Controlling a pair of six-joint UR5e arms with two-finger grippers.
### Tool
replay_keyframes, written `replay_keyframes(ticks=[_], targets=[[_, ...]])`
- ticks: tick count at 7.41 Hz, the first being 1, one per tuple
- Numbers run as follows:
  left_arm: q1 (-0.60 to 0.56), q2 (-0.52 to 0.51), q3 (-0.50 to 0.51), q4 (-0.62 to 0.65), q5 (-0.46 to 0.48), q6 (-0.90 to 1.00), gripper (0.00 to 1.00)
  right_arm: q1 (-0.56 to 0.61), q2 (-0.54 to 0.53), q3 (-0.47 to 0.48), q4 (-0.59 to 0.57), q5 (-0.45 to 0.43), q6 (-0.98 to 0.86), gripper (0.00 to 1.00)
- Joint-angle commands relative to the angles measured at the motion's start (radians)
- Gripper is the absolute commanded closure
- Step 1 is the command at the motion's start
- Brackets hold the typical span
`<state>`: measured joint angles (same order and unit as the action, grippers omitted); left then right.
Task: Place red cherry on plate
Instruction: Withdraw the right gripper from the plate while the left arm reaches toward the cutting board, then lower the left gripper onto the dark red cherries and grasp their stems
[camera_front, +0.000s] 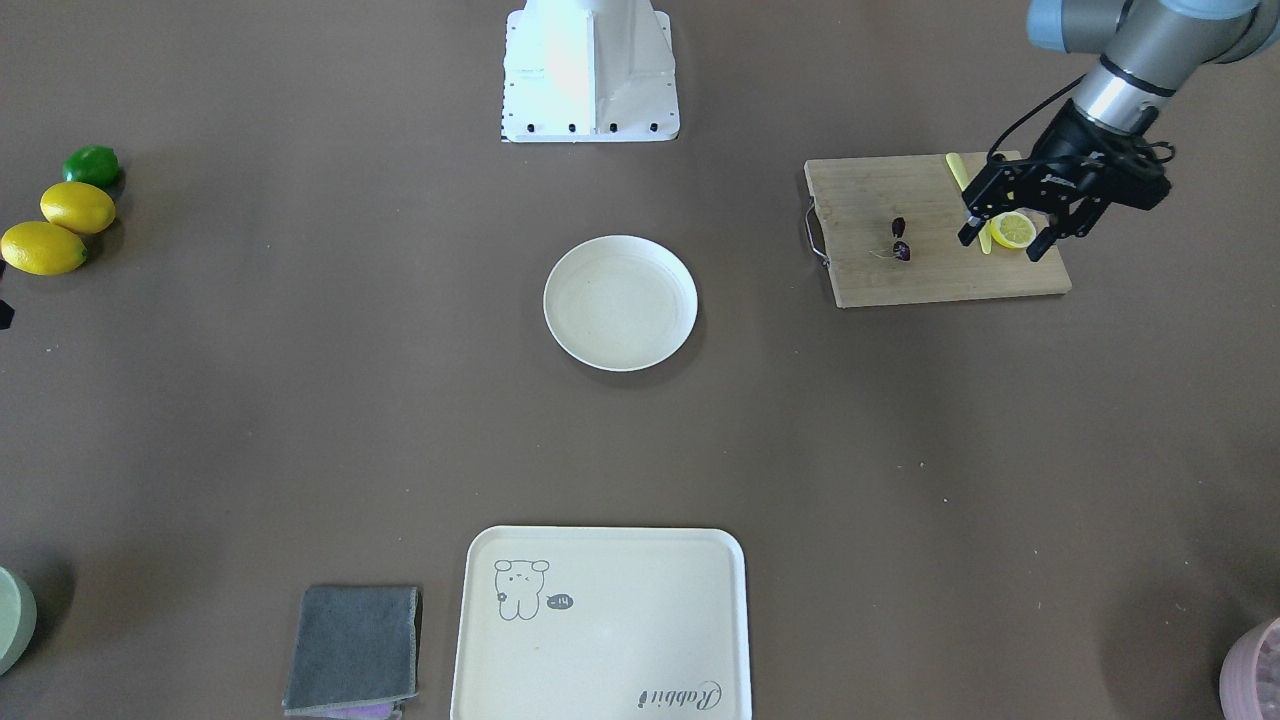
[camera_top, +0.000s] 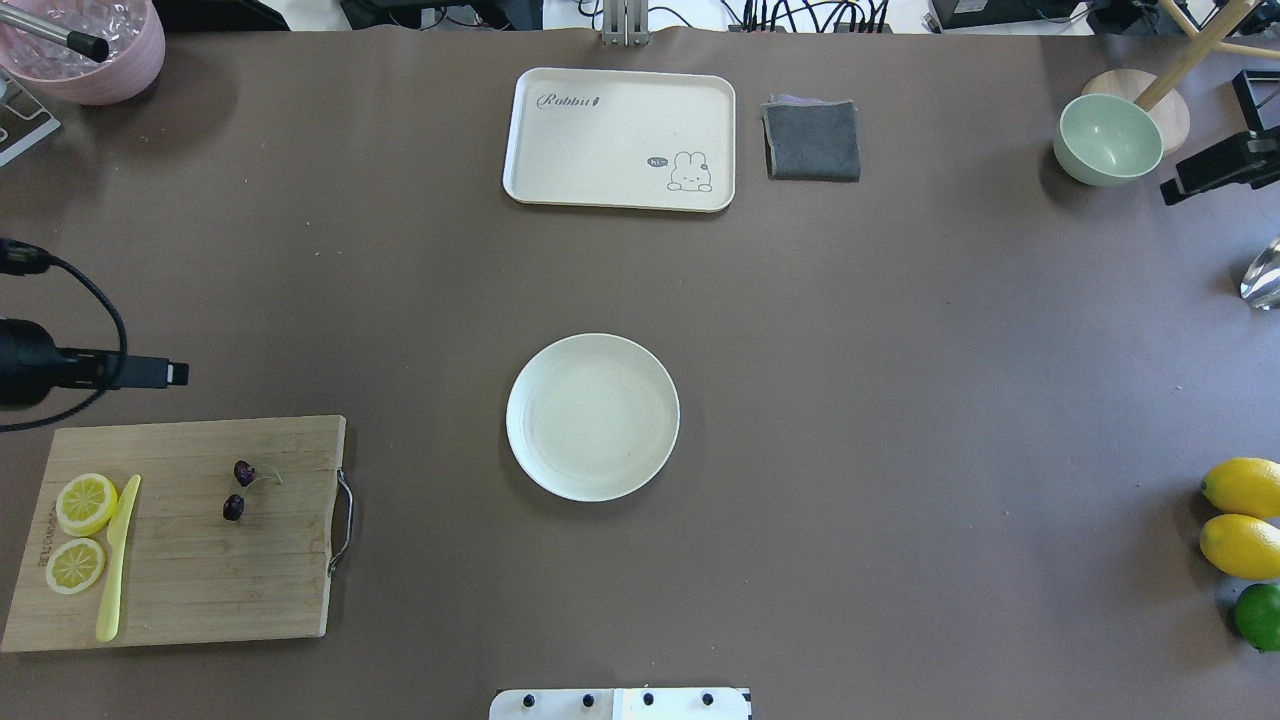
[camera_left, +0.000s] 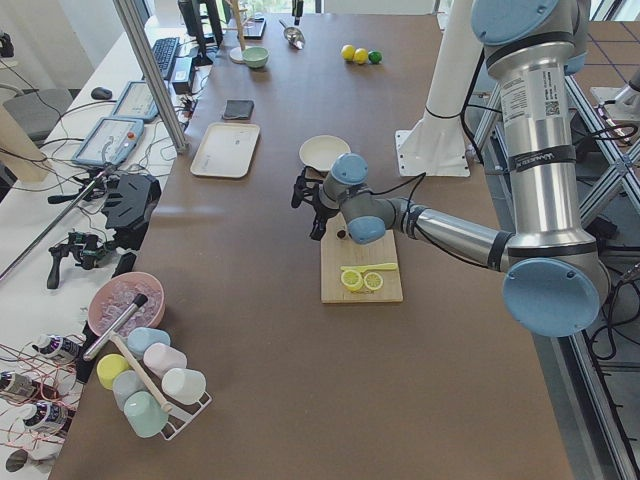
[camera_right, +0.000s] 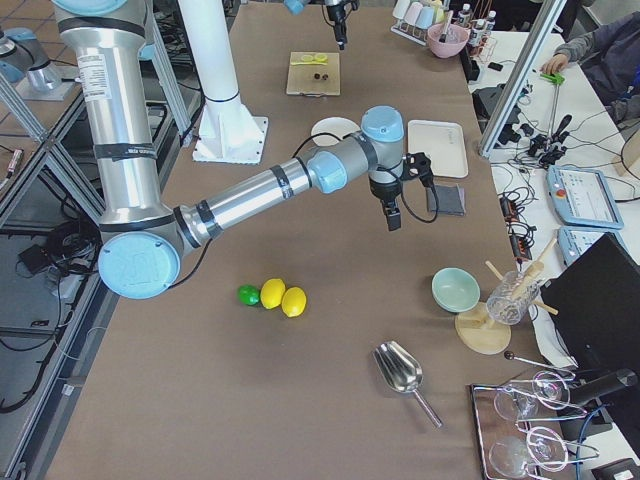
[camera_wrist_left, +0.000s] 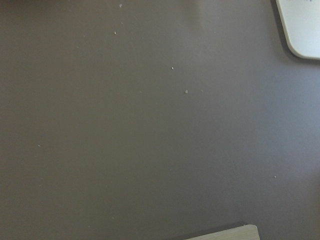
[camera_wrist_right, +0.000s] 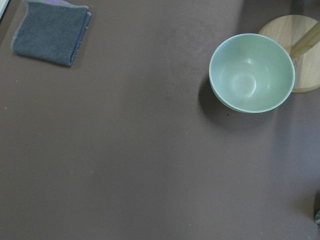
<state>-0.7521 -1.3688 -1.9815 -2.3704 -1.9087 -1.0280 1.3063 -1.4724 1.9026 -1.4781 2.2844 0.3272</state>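
The reach is judged in hand: the left gripper (camera_front: 1005, 240) is held spread and empty above the board (camera_front: 880, 280). In the front view the cherry (camera_front: 901, 251) lies on the board at the gripper's 9 o'clock, well apart from the plate (camera_front: 620, 302). A descent over the stem is called for next. The right gripper is open and empty.

1. My table (camera_top: 900, 400): brown, matte.
2. Centre: plate (camera_top: 592, 417).
3. Near left: wooden cutting board (camera_top: 200, 570).
4. Far side: tray (camera_top: 610, 140), grey cloth (camera_top: 812, 140) just beside it, green bowl (camera_top: 1108, 140) far right.
5. Near right: two lemons (camera_top: 1243, 487), one lime (camera_top: 1260, 615).
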Motion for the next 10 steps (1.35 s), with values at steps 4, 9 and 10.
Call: replay_keyframes(ticks=[4, 9, 10], targets=[[0.331, 0.028, -0.002, 0.003, 0.249, -0.032, 0.28, 0.045, -0.052, -0.017, 0.007, 0.013, -0.048, 0.0], [0.359, 0.065, -0.003, 0.003, 0.266, -0.032, 1.0, 0.045, -0.054, -0.019, 0.007, 0.007, -0.048, 0.0], [0.358, 0.066, -0.022, 0.003, 0.266, -0.033, 1.0, 0.059, -0.069, -0.026, 0.007, 0.01, -0.048, 0.0]])
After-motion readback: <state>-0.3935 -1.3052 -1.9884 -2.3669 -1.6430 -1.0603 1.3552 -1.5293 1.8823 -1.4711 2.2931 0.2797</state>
